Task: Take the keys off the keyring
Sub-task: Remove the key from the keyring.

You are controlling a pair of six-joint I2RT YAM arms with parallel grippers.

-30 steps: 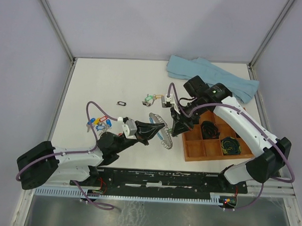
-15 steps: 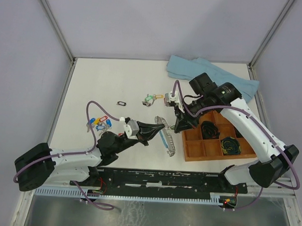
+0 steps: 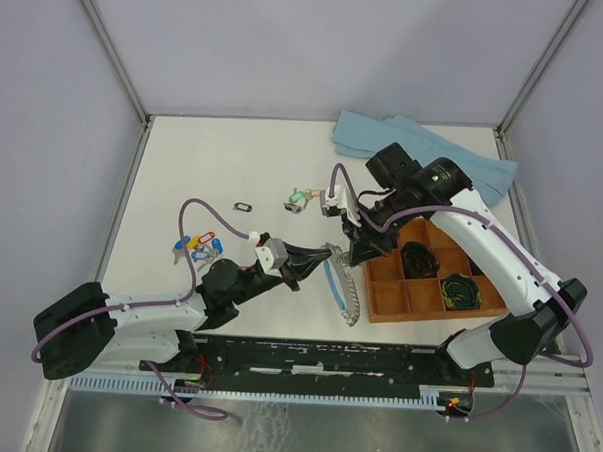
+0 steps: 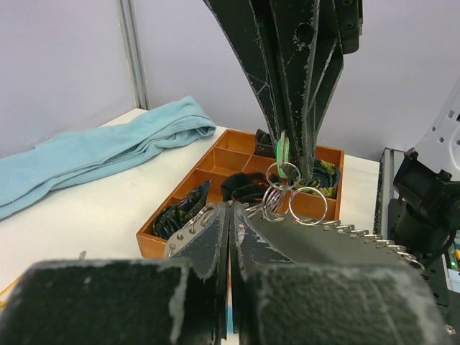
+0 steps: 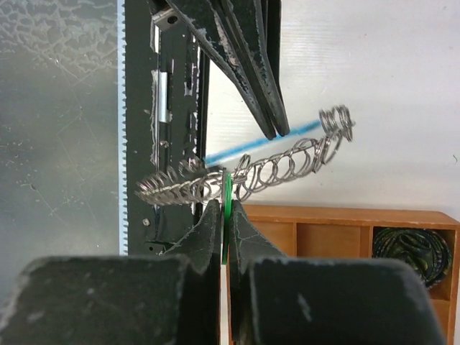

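The keyring (image 3: 343,288) is held over the tabletop (image 3: 235,153) close to its near edge, just beside the wooden tray (image 3: 376,314). Its long axis runs from the end effectors toward that edge. The left end effector (image 3: 318,257) is clenched on its far end. The right end effector (image 3: 358,253), equally near, pinches a small green piece (image 5: 226,190) threaded on it. No writing is legible.
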